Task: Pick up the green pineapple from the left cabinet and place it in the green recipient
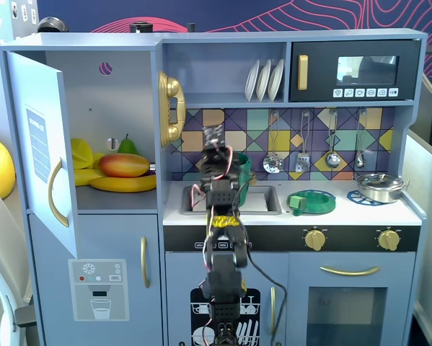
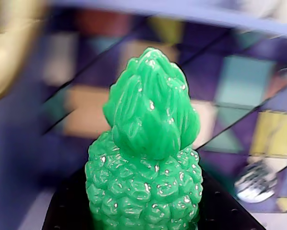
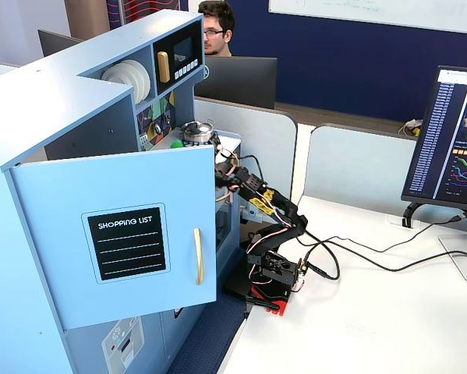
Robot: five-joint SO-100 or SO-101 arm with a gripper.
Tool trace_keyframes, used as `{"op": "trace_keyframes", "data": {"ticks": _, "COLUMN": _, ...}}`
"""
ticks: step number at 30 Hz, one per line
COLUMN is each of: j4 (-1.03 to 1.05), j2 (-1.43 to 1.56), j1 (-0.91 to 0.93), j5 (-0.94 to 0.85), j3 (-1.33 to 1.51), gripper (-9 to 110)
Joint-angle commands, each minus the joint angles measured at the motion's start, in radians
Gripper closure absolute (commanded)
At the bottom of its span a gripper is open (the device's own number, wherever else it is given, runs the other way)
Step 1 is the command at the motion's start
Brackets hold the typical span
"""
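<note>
The green pineapple [image 2: 145, 177] fills the wrist view, upright with its leafy top up, held between my black jaws. My gripper [image 2: 145, 213] is shut on it. In a fixed view the gripper [image 1: 215, 138] is raised above the sink, in front of the tiled wall and right of the gold phone. The arm hides the pineapple there. The green recipient [image 1: 244, 168], a dark green pot, stands in the sink just right of and below the gripper, partly hidden by the arm. The left cabinet [image 1: 115, 94] stands open, its door [image 1: 44, 151] swung left.
A mango [image 1: 124, 165], a banana [image 1: 122, 184] and a pear [image 1: 127, 145] lie in the cabinet. A flat green dish [image 1: 311, 202] and a metal pan [image 1: 378, 186] sit on the counter right of the sink [image 1: 262, 200]. Utensils hang on the wall. The open door [image 3: 116, 234] is just left of the gripper in a fixed view.
</note>
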Motion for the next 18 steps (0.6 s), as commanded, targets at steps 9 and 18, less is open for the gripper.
{"op": "trace_keyframes", "data": {"ticks": 9, "j4": -0.069, "j2": -0.462, "j1": 0.072, "j5": 0.02, "j3": -0.445, "gripper": 101}}
{"op": "trace_keyframes", "data": {"ticks": 18, "j4": -0.135, "j2": -0.526, "j1": 0.071, "j5": 0.176, "j3": -0.48, "gripper": 63}}
